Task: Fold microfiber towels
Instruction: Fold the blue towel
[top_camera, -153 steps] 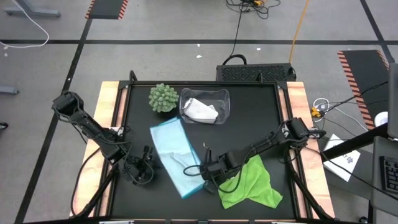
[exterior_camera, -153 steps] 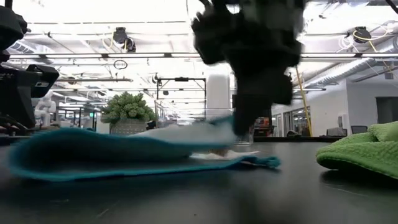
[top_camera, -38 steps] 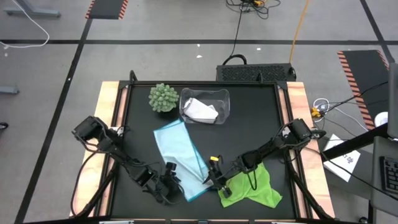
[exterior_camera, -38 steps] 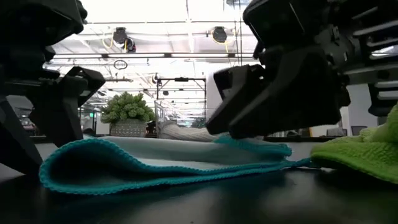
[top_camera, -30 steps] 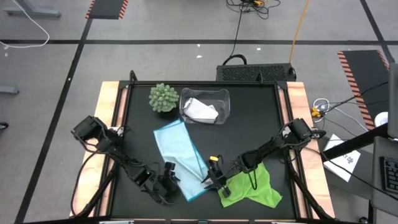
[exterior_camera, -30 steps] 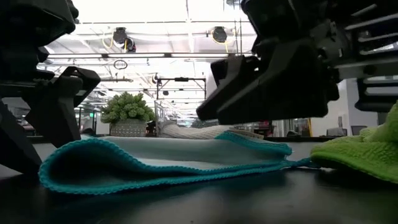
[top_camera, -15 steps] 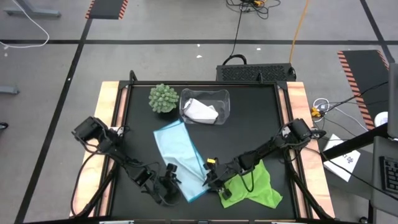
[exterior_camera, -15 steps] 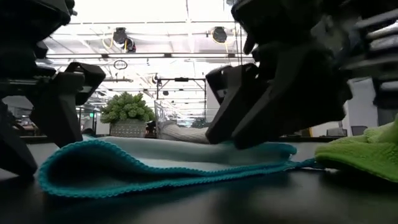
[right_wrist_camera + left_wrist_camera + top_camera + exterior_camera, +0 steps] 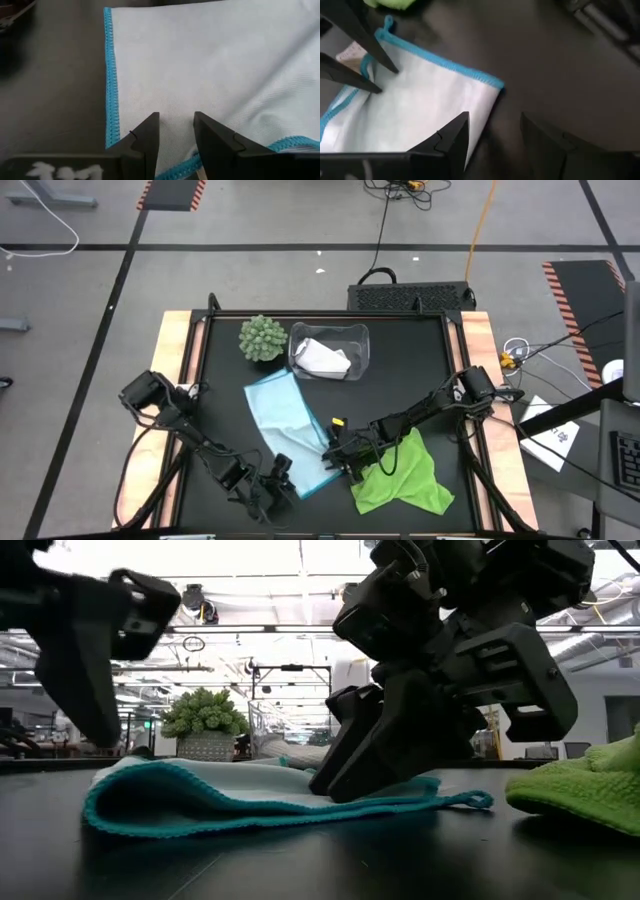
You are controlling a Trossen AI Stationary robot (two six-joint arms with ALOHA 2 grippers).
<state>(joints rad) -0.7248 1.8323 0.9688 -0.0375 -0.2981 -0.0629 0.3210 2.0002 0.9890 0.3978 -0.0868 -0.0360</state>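
Worktop (image 9: pixel 420 370) in black, framed by pale wooden side rails, carries everything we count here: three towels, one bin, one plant and two arms. Along the far edge we see a round green spiky plant (image 9: pixel 262 337) just beside a clear plastic bin (image 9: pixel 360 340), and the white towel (image 9: pixel 322 358) lies crumpled inside that bin. The light blue towel (image 9: pixel 290 425) lies folded in a long strip running diagonally from near the plant toward the near edge, its teal hem plain in the low view (image 9: pixel 200 802). The lime green towel (image 9: pixel 405 478) lies rumpled on the right near corner, just beside the blue one. We find the right gripper (image 9: pixel 338 450) lowered onto the blue towel's right edge; in the right wrist view its jaws stand slightly parted over the white weave beside the hem (image 9: pixel 111 75), with nothing visibly pinched between them. The left gripper (image 9: pixel 278 480) sits at the towel's near corner, jaws released, one finger (image 9: pixel 451 142) overlapping the cloth's edge and the other over bare worktop. In the low view the right arm's dark bulk blocks much of the towel's far side. Beyond the worktop we note grey floor with black tape lines, hazard-striped mats, loose cables and a black box behind the far edge.
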